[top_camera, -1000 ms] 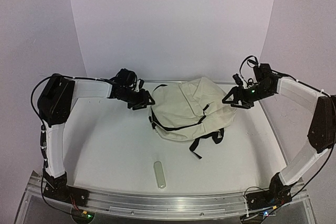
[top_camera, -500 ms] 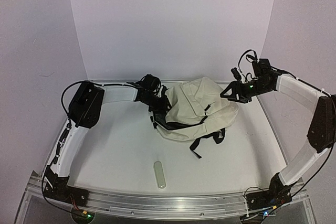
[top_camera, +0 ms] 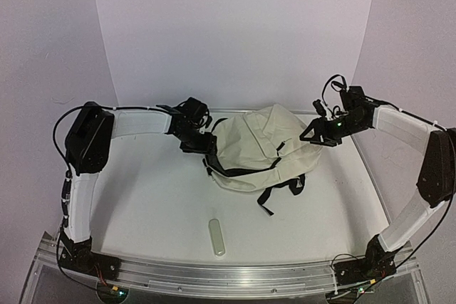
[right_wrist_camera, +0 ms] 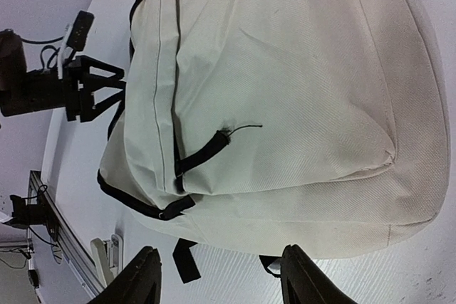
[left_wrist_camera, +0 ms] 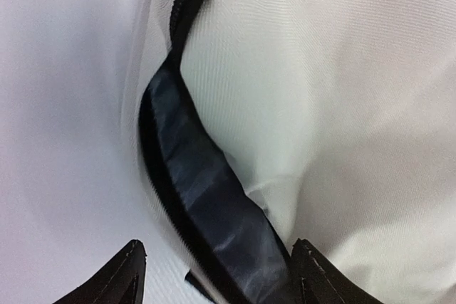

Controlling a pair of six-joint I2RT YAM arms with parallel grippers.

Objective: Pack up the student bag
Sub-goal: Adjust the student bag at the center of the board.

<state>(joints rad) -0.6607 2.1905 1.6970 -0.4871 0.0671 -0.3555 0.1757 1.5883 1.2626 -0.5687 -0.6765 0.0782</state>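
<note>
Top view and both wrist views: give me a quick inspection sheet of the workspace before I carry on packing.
Surface: white table, flat.
Job's things: student bag lying at the far middle; zipper partly open on dark lining; black straps trailing toward the near edge.
Clutter: one small pale oblong item near the front, apart from the bag.
Grippers: left jaws open, straddling the open zipper edge at the bag's left side; right jaws open at the bag's right edge, holding nothing.
Cables: black cable loops at the right wrist.
Surroundings: plain white backdrop; metal rail at the near edge.
</note>
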